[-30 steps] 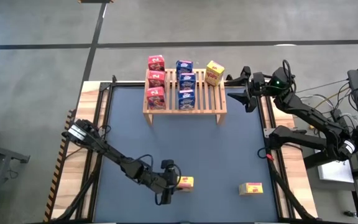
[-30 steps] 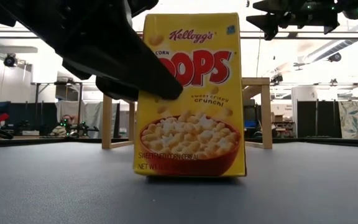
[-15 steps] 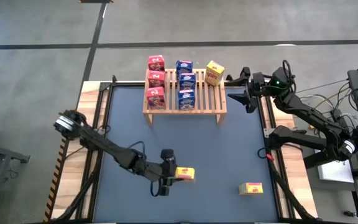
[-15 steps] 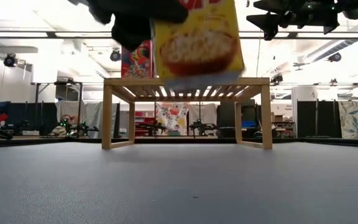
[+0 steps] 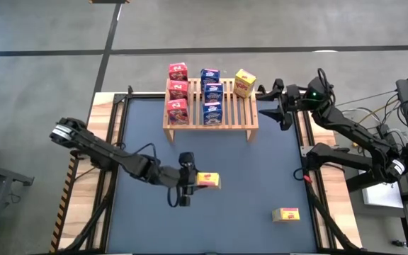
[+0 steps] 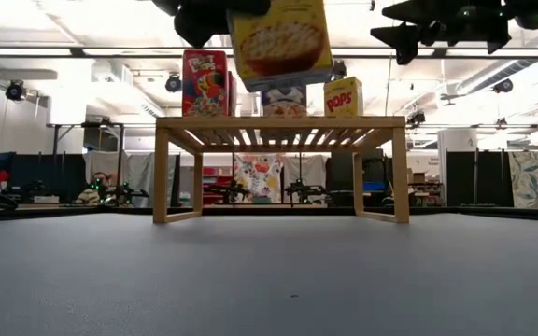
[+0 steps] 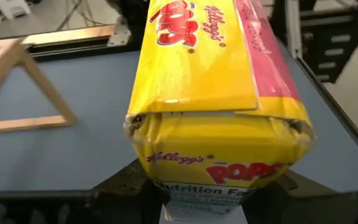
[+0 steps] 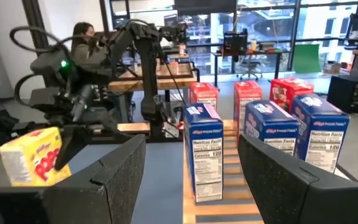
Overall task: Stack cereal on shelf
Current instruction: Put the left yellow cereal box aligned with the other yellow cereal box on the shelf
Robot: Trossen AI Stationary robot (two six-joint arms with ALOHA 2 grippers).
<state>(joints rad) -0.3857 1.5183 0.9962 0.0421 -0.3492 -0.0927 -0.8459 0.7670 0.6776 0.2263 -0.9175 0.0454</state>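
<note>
My left gripper (image 5: 192, 180) is shut on a yellow cereal box (image 5: 208, 180), held high over the table's middle, near side of the wooden rack (image 5: 211, 117). The low view shows this box (image 6: 280, 42) above rack height. On the rack's slats stand three red boxes (image 5: 178, 91), three blue boxes (image 5: 212, 93) and one yellow box (image 5: 244, 83). Another yellow box (image 5: 286, 214) lies on the table at the near right. My right gripper (image 5: 266, 101) is open and empty beside the rack's right end. My left gripper pinches the yellow box between its two fingers at the end nearest the wrist (image 7: 151, 174); the box hides most of the fingers. The fingers come level from the table's left. The box is lifted clear, nearly upright, its printed front (image 6: 278, 47) facing the near edge.
The dark mat (image 5: 246, 170) is bare between the rack and the near edge. Wooden table borders run along both sides. Beyond the table a person sits at a bench (image 8: 82, 37). The rack's right slats (image 5: 250, 110) are bare in front of the yellow box.
My left gripper has risen with the yellow box and gone toward the far edge and the rack. The box stood on the table a second ago and now hangs clear above rack height, still nearly upright. My right gripper has stayed by the rack's right end.
</note>
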